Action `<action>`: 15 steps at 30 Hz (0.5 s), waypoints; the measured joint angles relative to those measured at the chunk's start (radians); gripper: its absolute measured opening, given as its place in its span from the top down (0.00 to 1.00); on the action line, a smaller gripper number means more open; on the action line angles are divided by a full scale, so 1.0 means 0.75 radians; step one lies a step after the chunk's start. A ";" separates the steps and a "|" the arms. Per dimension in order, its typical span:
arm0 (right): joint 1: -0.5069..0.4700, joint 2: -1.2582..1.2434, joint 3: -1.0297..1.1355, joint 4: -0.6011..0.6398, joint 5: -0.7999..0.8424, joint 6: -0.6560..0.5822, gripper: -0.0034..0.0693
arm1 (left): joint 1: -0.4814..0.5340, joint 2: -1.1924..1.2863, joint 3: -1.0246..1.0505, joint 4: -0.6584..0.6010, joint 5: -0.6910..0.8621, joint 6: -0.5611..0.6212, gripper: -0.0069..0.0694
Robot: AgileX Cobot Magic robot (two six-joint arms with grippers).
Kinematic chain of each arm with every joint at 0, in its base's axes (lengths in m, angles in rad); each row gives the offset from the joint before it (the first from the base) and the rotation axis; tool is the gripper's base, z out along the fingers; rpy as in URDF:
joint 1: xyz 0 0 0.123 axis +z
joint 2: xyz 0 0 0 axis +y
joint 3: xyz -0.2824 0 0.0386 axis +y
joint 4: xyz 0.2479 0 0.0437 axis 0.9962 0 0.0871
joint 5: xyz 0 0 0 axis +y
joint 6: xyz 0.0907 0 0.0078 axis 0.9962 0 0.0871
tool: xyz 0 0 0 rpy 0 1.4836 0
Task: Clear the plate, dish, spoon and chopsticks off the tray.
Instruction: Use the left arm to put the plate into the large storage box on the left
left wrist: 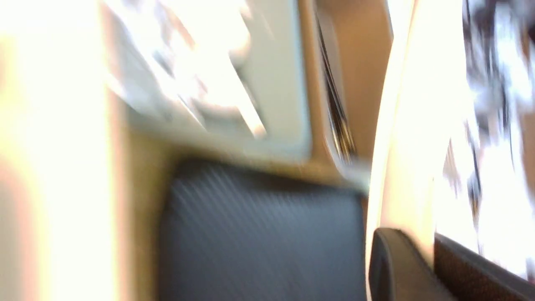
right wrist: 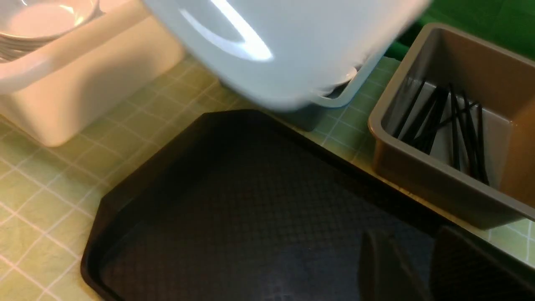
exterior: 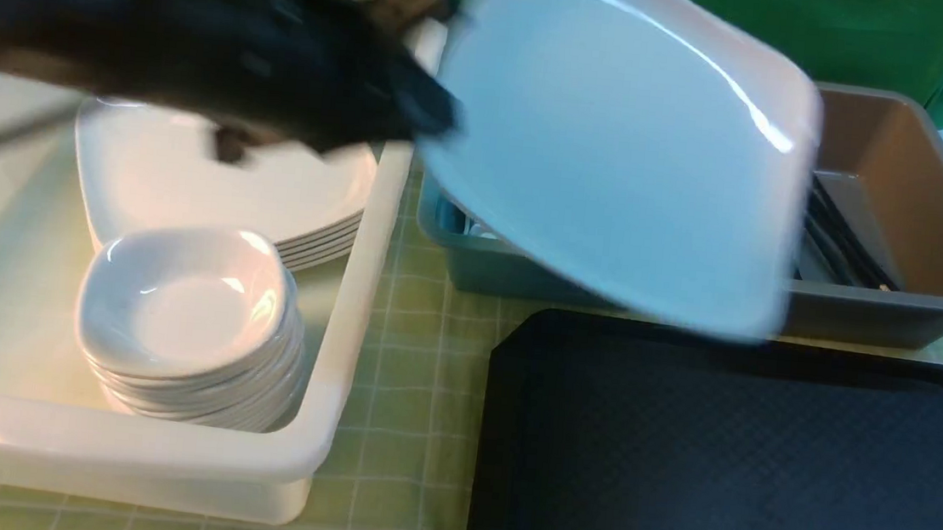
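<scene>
Item: plate [exterior: 619, 141], large, white, square. It is aloft at upper centre of the front view and steeply tilted, with one broad glossy face toward the camera. Being square it has no long axis; one diagonal runs from the upper left to a low corner at the right. That corner overlaps the far rim of the tray [exterior: 718, 474] in the picture. Motion blur leaves it unclear which face shows. Hold: left gripper [exterior: 429, 116] is clamped on the plate's left edge. In the left wrist view the white rim sits between two dark fingers [left wrist: 393, 267], and all else there is smeared. The left arm is a dark blur across the upper left. Right gripper [right wrist: 411, 246]: jaws apart, nothing between them, above the tray's textured floor at lower right of its wrist view. Chopsticks [right wrist: 455, 125]: black, lying lengthwise and partly crossed in the brown tub [exterior: 912, 210], their far ends hidden by the plate in the front view. Teal tub [exterior: 479, 270]: behind the plate and mostly covered; its white contents cannot be identified. Cream tub [exterior: 350, 288], left: a stack of square plates [exterior: 189, 180] and a stack of small dishes [exterior: 186, 308]. All stand on a green checked cloth [exterior: 414, 337].
</scene>
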 joint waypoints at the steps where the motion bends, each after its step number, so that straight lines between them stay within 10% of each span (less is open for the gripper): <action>1: 0.000 0.000 0.000 0.000 0.000 0.000 0.70 | 0.091 -0.024 0.000 0.000 0.015 0.002 0.90; 7: 0.000 0.000 0.000 0.000 0.000 0.000 0.69 | 0.517 -0.065 0.000 0.005 0.025 0.002 0.90; 15: 0.000 0.000 0.000 0.000 -0.004 0.000 0.68 | 0.710 0.042 0.000 -0.001 0.024 0.000 0.90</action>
